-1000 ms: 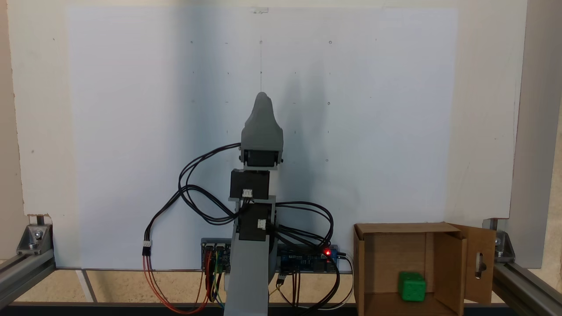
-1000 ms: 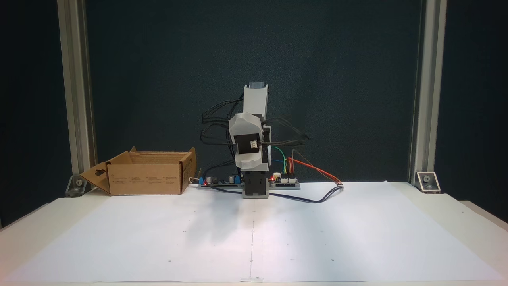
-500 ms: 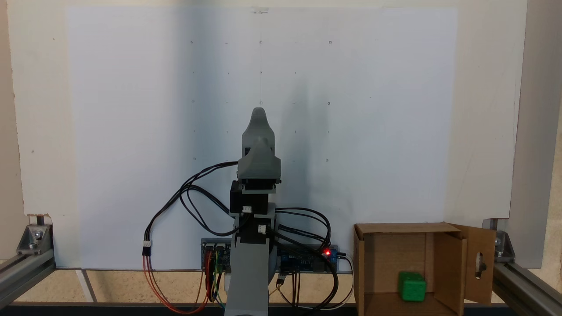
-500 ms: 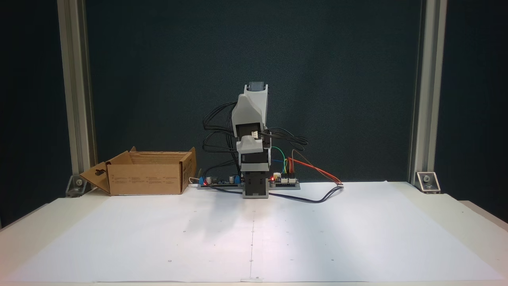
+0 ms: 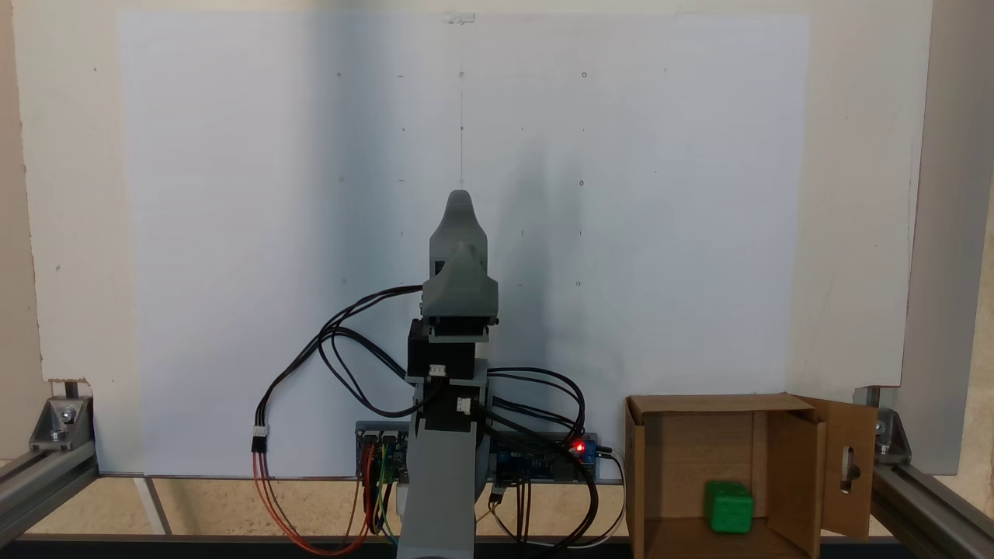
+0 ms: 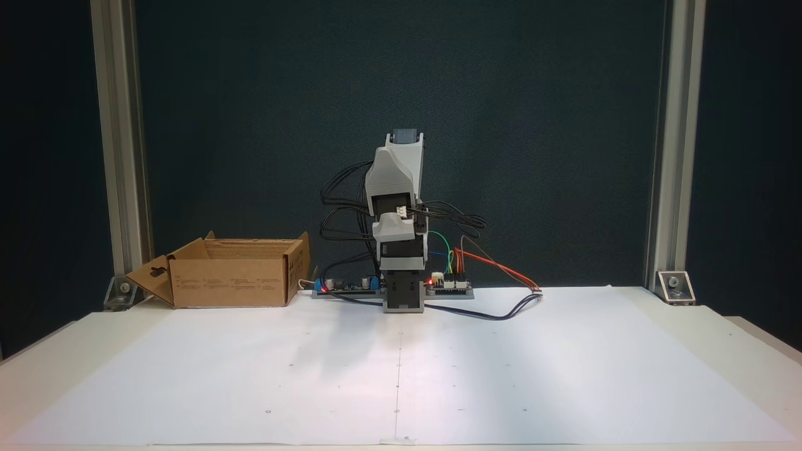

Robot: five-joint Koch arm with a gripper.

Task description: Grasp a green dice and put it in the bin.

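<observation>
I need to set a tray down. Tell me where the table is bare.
Free: the white paper sheet in front of the arm's base. Crowded: the back edge, with the bin, circuit boards and wires.

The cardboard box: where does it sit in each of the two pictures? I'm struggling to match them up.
In a fixed view, the cardboard box sits at the bottom right, open side towards the camera, the green dice inside.
In a fixed view, the same box stands at the left, on the table's far edge.
Shared landmark: its flap with the keyhole slot.
</observation>
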